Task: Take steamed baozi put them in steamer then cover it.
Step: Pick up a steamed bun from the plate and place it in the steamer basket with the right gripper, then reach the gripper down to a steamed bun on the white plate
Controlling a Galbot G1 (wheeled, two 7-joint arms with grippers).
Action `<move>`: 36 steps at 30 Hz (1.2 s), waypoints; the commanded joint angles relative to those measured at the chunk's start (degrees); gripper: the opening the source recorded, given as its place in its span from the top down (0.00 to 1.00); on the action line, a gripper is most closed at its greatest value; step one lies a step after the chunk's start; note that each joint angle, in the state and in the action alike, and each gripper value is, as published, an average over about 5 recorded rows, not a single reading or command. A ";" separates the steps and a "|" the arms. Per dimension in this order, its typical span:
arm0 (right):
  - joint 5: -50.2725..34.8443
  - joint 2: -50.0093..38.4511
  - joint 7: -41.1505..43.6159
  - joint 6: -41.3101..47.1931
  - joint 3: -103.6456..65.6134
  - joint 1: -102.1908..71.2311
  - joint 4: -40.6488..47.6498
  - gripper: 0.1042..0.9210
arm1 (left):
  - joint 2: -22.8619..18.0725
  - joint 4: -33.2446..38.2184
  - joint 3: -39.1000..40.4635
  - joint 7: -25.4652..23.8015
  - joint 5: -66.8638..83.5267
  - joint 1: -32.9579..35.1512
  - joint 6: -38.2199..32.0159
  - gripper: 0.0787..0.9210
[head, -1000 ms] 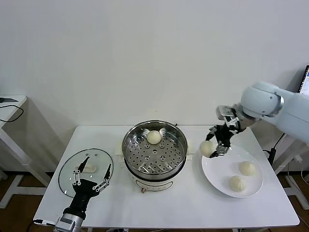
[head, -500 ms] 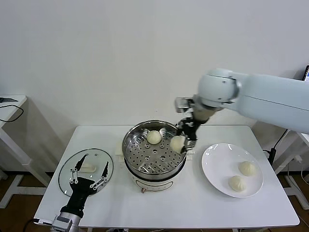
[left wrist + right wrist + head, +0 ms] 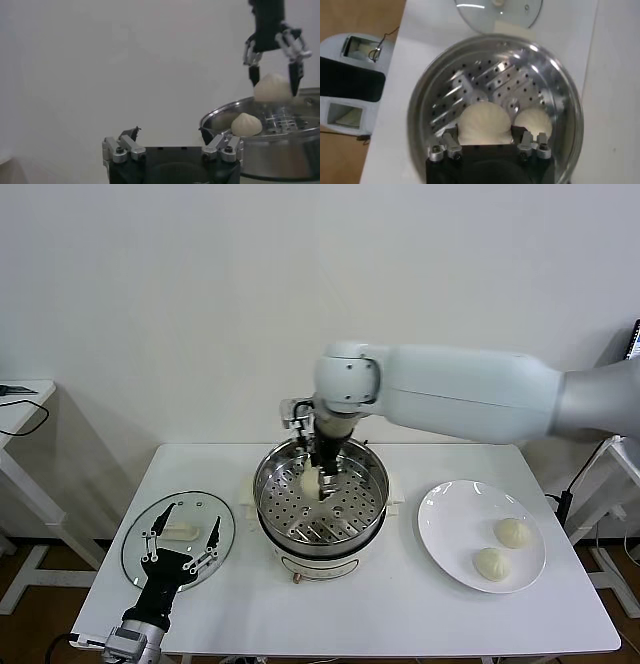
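Note:
My right gripper (image 3: 313, 480) is shut on a steamed baozi (image 3: 310, 482) and holds it inside the steamer (image 3: 345, 509), just above the perforated tray. The right wrist view shows the held baozi (image 3: 485, 120) between the fingers, beside another baozi (image 3: 533, 121) resting on the tray. The left wrist view shows both, the held one (image 3: 272, 87) above the resting one (image 3: 245, 125). Two more baozi (image 3: 512, 532) (image 3: 491, 563) lie on the white plate (image 3: 450, 534). The glass cover (image 3: 135, 549) lies flat at the table's left. My left gripper (image 3: 183, 529) is open over it.
The steamer stands on its cream-white base (image 3: 310, 566) at the table's middle. The right arm (image 3: 470, 394) stretches across above the table's right half. A side table (image 3: 20, 399) stands beyond the left edge.
My right gripper has carried the baozi left from the steamer's right rim to its middle and lowered it into the pot. The left gripper has barely shifted.

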State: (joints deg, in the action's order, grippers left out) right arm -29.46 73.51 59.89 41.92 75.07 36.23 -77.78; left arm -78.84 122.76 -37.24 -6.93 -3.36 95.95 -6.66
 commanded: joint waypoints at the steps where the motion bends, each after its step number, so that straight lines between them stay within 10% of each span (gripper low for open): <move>1: 5.73 11.11 0.42 0.22 -2.71 -7.96 12.63 0.28 | 0.01 -0.30 -0.11 -0.06 0.08 -0.15 0.04 0.12; 20: 7.15 9.15 0.99 -0.45 -4.23 -8.37 12.36 0.12 | 0.02 -0.48 -0.21 -0.09 0.01 0.12 -0.14 0.12; 36: 7.13 -35.73 11.73 -11.93 0.41 8.64 -14.69 0.12 | 0.06 0.17 1.25 0.19 -0.88 0.65 -0.04 0.12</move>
State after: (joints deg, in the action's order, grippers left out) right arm -25.25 62.47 65.67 37.23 73.54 37.91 -79.50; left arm -78.80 122.80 -36.18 -6.77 -4.13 96.59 -6.75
